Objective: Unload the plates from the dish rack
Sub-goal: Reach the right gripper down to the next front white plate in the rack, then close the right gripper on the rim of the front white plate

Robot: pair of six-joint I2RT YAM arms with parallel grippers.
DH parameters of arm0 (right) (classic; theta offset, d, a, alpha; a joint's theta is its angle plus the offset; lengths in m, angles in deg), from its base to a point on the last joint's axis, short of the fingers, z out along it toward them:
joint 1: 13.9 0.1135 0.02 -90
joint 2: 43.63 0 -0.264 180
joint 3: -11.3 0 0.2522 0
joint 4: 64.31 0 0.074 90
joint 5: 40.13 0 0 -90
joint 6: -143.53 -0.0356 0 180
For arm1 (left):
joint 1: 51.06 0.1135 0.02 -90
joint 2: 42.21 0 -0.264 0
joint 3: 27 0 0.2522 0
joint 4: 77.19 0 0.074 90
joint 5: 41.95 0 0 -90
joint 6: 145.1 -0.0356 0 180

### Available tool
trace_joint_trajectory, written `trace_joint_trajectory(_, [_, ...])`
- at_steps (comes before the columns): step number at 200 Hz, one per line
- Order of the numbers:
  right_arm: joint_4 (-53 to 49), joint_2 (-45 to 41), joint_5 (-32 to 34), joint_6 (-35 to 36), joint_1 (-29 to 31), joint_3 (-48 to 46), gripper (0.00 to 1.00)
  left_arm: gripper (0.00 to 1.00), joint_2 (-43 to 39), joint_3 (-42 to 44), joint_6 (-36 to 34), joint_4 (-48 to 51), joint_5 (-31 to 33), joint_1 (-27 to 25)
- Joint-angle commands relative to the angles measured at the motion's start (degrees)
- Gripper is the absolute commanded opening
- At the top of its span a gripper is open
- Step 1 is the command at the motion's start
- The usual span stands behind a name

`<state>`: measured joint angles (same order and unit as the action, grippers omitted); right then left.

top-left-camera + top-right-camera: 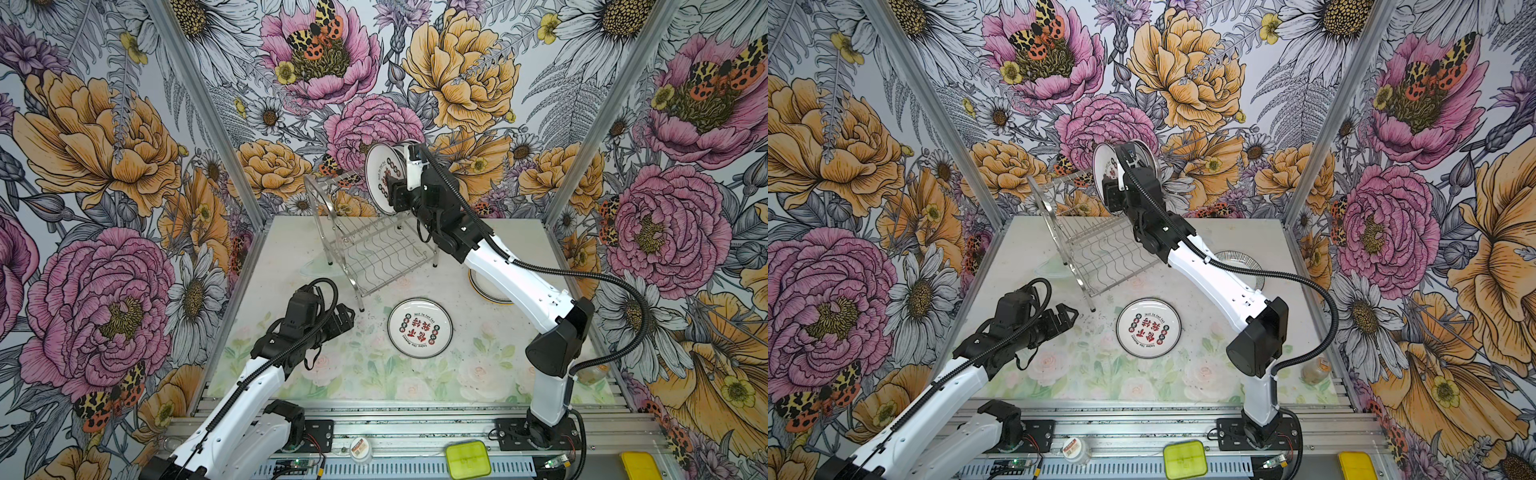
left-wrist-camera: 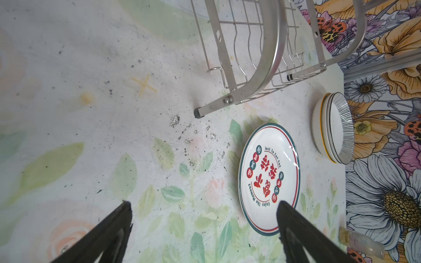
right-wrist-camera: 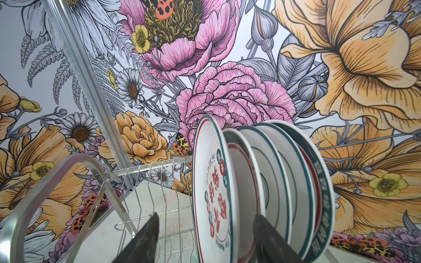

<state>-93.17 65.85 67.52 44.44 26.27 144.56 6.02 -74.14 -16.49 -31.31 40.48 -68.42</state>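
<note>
The steel wire dish rack (image 1: 374,249) (image 1: 1100,249) stands at the back of the table. Several white plates (image 3: 273,177) stand on edge at its upper tier's right end. The front one (image 3: 214,182) (image 1: 380,166) bears red characters and a teal rim. My right gripper (image 3: 206,217) (image 1: 390,185) is open with its jaws astride that front plate's rim. Another red-character plate (image 1: 419,328) (image 2: 268,180) lies flat on the table. My left gripper (image 2: 204,202) (image 1: 347,316) hovers to its left, wide open with nothing in it.
A stack of plates (image 1: 1241,262) (image 2: 335,127) lies at the right, partly under the right arm. A small bottle (image 1: 1316,370) stands front right. Patterned walls close in on three sides.
</note>
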Motion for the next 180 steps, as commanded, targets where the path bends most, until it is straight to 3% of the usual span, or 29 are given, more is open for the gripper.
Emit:
trace_joint_trajectory(1, [0.23,1.21,3.08,0.99,0.10,2.88,0.66,0.99,-1.61,0.20,-2.18,1.43,-2.04,1.23])
trace_joint_trajectory(56, [0.21,2.89,4.85,1.63,0.09,3.33,0.59,0.99,-1.78,-0.45,-2.74,1.38,-2.54,3.24])
trace_joint_trajectory(180, [-0.11,5.84,4.71,1.79,0.09,5.55,0.26,0.99,-1.25,0.09,-0.70,1.41,0.51,5.95])
